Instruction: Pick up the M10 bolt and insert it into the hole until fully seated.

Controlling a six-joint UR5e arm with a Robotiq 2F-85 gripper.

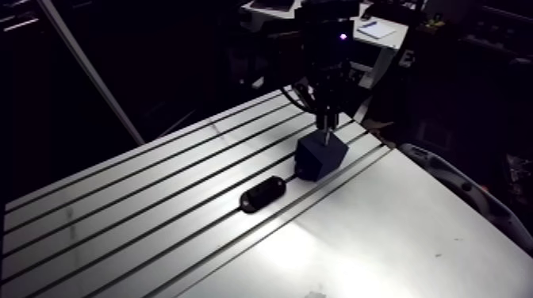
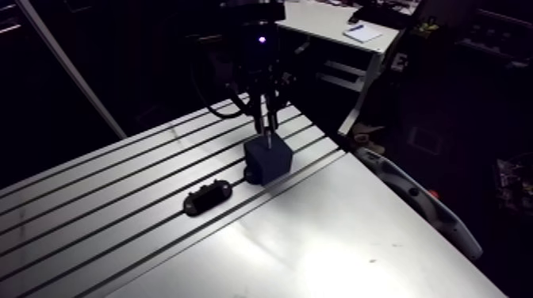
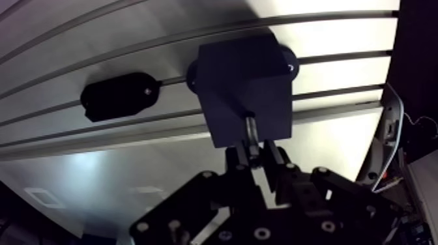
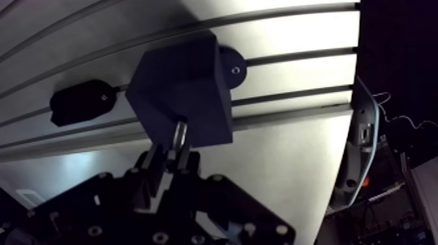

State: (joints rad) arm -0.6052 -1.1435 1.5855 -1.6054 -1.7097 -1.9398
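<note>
Narrow grip: end effector clamped on bolt, at block.
Tip of bolt at the block's top hole, just below the end effector; black oval piece beside, on the surface.

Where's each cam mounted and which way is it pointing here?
Arm view: on the upper link, looking down across the slotted table at the block; the gripper hangs from above.
Wrist view: on the wrist, looking down past the jaws, shut on the bolt, onto the block.
Shared: block, black fixture, table.
</note>
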